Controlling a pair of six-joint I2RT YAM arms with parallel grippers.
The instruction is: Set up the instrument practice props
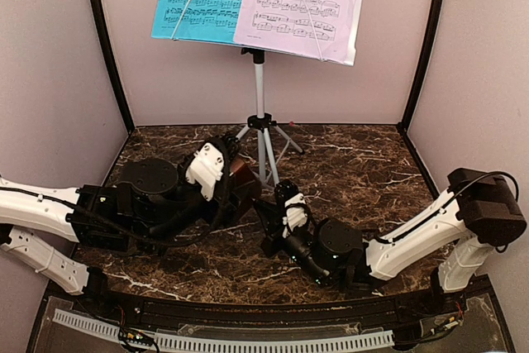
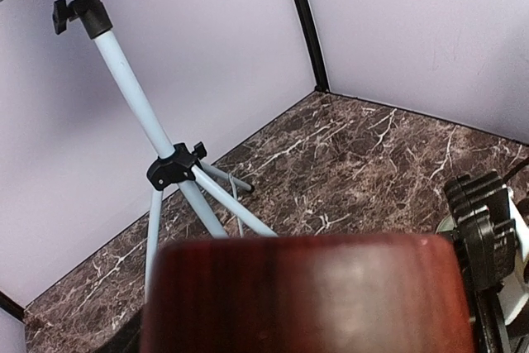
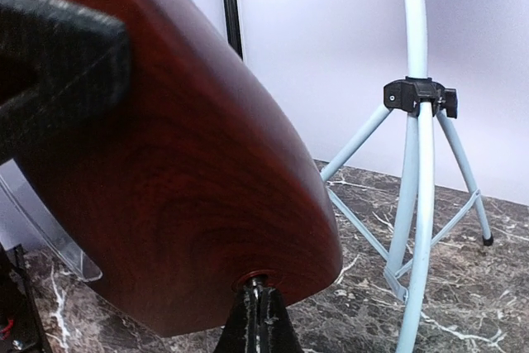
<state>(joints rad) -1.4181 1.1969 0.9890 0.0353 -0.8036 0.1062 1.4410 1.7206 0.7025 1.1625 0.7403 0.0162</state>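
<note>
Seemingly the left pincer (image 1: pixel 230 173) clasps the metronome (image 2: pixel 306 295), right pincer (image 3: pixel 256 324) closed at its lower edge, beside the music stand (image 1: pixel 259 97).

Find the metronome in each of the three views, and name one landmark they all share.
Top external: the metronome sits left of centre, low, just left of the music stand legs.
Left wrist: it fills the bottom centre, very close and blurred.
Right wrist: it covers the left half.
Shared landmark: the black tripod collar on the stand's pole.
</note>
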